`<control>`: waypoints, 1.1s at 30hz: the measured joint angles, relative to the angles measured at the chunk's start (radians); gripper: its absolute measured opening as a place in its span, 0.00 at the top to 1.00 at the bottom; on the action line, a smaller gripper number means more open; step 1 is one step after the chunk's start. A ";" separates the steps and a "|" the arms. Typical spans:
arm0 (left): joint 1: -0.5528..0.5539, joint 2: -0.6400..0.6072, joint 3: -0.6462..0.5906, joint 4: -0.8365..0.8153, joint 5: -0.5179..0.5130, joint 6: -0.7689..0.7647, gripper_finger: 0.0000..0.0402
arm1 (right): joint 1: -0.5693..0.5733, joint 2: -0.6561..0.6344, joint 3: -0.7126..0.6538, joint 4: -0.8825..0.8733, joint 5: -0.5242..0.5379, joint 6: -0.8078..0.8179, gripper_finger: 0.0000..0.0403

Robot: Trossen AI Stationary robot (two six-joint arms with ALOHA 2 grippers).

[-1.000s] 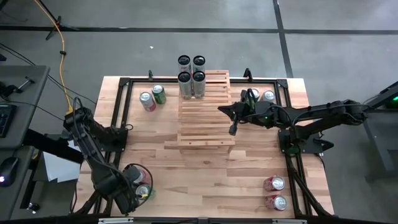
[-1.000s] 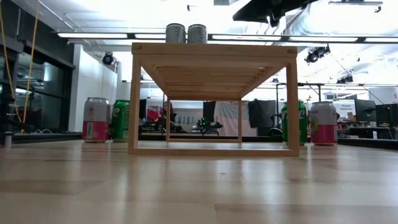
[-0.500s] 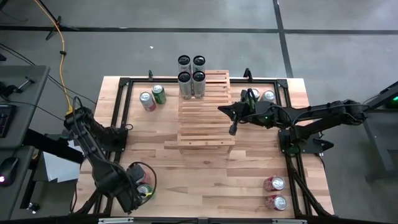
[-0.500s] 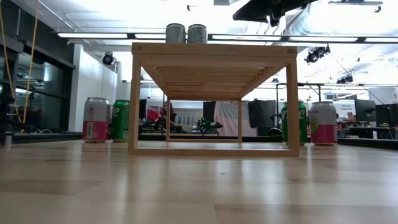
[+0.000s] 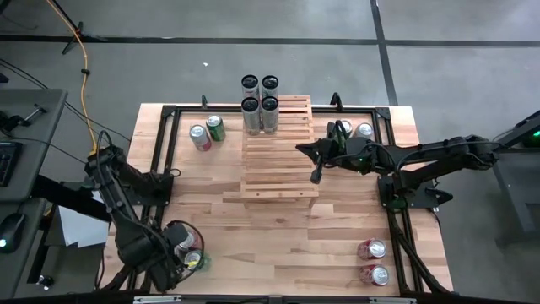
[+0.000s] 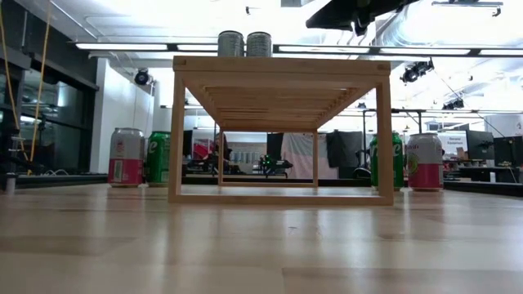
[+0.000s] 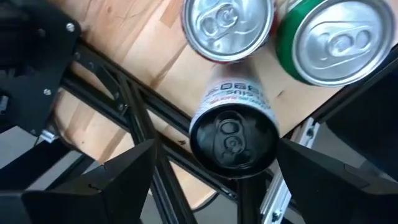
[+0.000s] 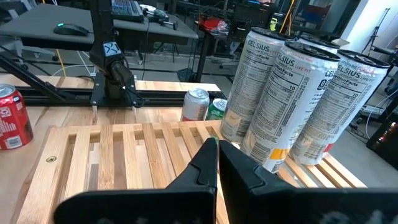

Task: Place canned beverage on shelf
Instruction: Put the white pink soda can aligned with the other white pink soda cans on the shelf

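The left gripper (image 7: 211, 171), raised slightly, is held wide open above a black-topped can (image 7: 233, 134), apparently not yet gripped. The right gripper (image 8: 216, 163) is kept shut over the shelf (image 5: 278, 156).

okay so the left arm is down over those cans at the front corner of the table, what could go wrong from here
1. The left gripper is open astride a black-topped can that touches a red can and stands close to a green can. Closing or lifting could knock those neighbours.
2. This cluster stands at the table corner by the black frame rail, so a nudged can might fall off.
3. The shelf already holds four tall cans at its far end, and the shut right gripper hovers over its right edge, so the delivery could clip either.
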 joint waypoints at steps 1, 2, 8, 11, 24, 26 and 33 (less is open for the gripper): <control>-0.004 0.000 0.000 -0.001 -0.004 -0.007 0.20 | 0.000 0.000 0.000 0.000 0.000 0.000 1.00; -0.007 0.000 0.000 -0.001 -0.010 -0.012 0.20 | 0.000 0.000 0.000 0.000 0.000 0.000 1.00; -0.017 0.000 -0.014 0.027 -0.023 -0.028 0.20 | 0.000 0.000 0.000 0.000 0.000 0.000 1.00; -0.017 0.000 -0.024 0.056 -0.019 -0.020 0.20 | 0.000 0.000 0.000 0.000 0.000 0.000 1.00; -0.017 0.000 -0.100 0.087 0.054 -0.010 0.20 | 0.000 0.000 0.000 -0.004 0.000 0.003 1.00; -0.017 0.000 -0.100 0.107 0.041 -0.002 0.20 | 0.000 0.000 0.000 -0.004 0.000 0.003 1.00; -0.016 0.000 -0.100 0.140 0.031 -0.001 0.20 | 0.000 0.000 0.000 -0.004 0.000 0.003 1.00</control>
